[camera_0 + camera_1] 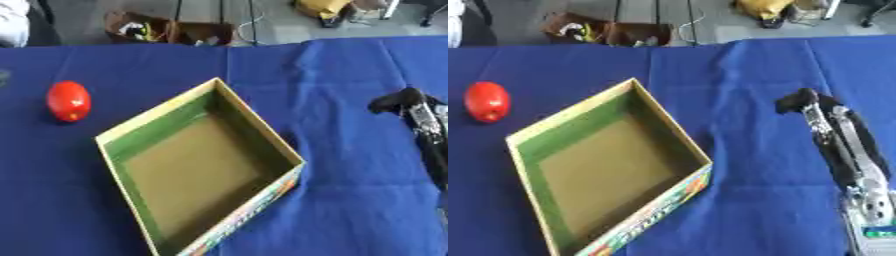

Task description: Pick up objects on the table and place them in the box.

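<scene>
A red egg-shaped object (68, 100) lies on the blue cloth at the left, apart from the box. The open cardboard box (262, 126) with green inner walls and a brown floor sits in the middle, turned corner-on, and nothing shows inside it. My right hand (801, 102) hovers over the cloth to the right of the box, its arm coming in from the lower right. It is well clear of the box's right wall, and nothing shows in it. My left hand is out of sight.
The blue cloth (350, 75) covers the whole table, with a fold running down behind the box. Past the far edge, a brown carton of clutter (166, 30) and a yellow bag (322, 7) sit on the floor.
</scene>
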Action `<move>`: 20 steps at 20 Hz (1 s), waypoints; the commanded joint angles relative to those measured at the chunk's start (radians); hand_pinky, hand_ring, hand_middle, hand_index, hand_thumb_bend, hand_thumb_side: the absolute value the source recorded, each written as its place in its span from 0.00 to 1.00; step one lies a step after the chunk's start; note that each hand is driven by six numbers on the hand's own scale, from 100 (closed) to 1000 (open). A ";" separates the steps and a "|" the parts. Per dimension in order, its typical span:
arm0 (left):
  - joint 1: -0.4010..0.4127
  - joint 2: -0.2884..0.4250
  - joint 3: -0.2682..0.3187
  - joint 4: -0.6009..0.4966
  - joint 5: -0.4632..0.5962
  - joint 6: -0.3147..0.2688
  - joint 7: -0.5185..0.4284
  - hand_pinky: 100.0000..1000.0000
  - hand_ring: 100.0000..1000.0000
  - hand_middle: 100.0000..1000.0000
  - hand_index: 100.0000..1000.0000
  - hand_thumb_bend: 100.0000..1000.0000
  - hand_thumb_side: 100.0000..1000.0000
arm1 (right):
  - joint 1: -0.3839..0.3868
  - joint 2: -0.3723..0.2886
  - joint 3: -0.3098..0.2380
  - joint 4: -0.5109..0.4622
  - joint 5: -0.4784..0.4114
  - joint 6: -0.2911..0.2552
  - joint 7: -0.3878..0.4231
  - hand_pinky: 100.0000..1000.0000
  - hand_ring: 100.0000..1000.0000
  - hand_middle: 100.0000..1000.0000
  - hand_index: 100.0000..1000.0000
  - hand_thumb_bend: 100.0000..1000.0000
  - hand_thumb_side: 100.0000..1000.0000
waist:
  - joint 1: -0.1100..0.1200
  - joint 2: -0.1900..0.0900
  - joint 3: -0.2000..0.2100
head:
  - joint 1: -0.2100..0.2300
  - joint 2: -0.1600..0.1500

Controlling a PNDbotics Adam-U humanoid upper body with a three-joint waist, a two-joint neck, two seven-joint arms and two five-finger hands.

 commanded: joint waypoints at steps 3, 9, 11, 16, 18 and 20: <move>-0.061 0.147 0.013 0.010 -0.061 0.100 -0.039 0.68 0.67 0.76 0.95 0.00 0.85 | -0.003 -0.018 -0.004 -0.010 0.006 -0.004 0.006 0.85 0.68 0.49 0.61 0.00 0.92 | 0.000 -0.015 -0.007 | -0.003 0.003; -0.171 0.269 -0.009 0.163 -0.132 0.130 -0.155 0.73 0.73 0.82 1.00 0.00 0.83 | 0.000 -0.021 -0.002 -0.010 0.010 -0.007 0.011 0.85 0.68 0.49 0.61 0.00 0.93 | 0.001 -0.009 -0.012 | 0.006 -0.007; -0.206 0.294 -0.020 0.214 -0.144 0.126 -0.205 0.76 0.75 0.84 1.00 0.00 0.82 | 0.002 -0.021 -0.001 -0.010 0.012 -0.007 0.014 0.85 0.68 0.49 0.61 0.00 0.93 | 0.002 -0.008 -0.013 | 0.008 -0.009; -0.321 0.346 -0.074 0.372 -0.185 0.089 -0.396 0.80 0.79 0.87 1.00 0.07 0.84 | 0.007 -0.024 0.004 -0.010 0.014 -0.010 0.020 0.84 0.68 0.49 0.61 0.00 0.93 | 0.003 -0.010 -0.014 | 0.012 -0.010; -0.369 0.349 -0.094 0.433 -0.214 0.063 -0.464 0.81 0.81 0.89 1.00 0.17 0.86 | 0.009 -0.025 0.006 -0.010 0.016 -0.010 0.024 0.84 0.68 0.49 0.61 0.00 0.93 | 0.003 -0.011 -0.013 | 0.018 -0.009; -0.408 0.343 -0.105 0.486 -0.235 0.038 -0.510 0.81 0.81 0.90 1.00 0.23 0.87 | 0.010 -0.025 0.007 -0.010 0.017 -0.010 0.026 0.84 0.68 0.49 0.61 0.00 0.93 | 0.003 -0.011 -0.013 | 0.023 -0.010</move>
